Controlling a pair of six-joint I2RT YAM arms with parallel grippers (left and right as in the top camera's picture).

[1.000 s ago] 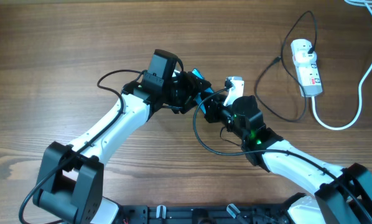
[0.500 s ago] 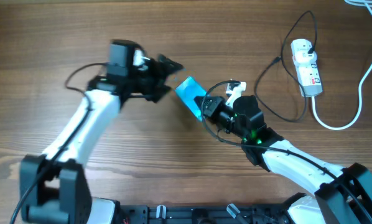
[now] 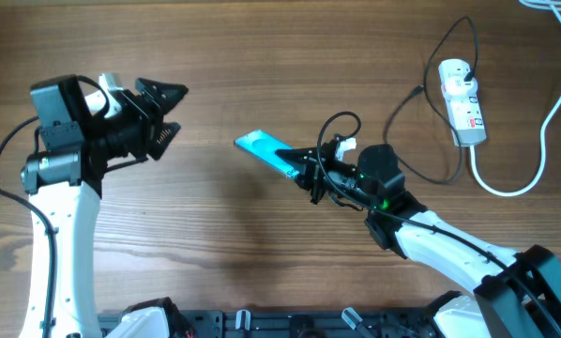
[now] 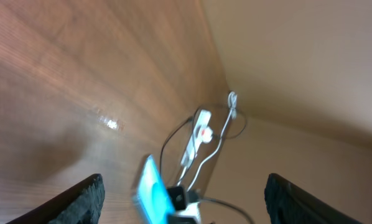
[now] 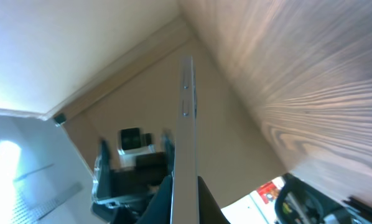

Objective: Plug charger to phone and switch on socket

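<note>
Right gripper (image 3: 307,171) clamped on phone (image 3: 265,151), cyan screen up. Left gripper (image 3: 175,110) spread wide, empty, far left. Socket (image 3: 462,103) top right, charger (image 3: 423,90) looping beside it.

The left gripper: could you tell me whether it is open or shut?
Open: the left gripper shows its fingers spread wide, nothing between them.

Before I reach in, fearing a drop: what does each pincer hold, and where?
The right pincer grips the phone by the end nearest its wrist; the left pincer holds nothing.
</note>
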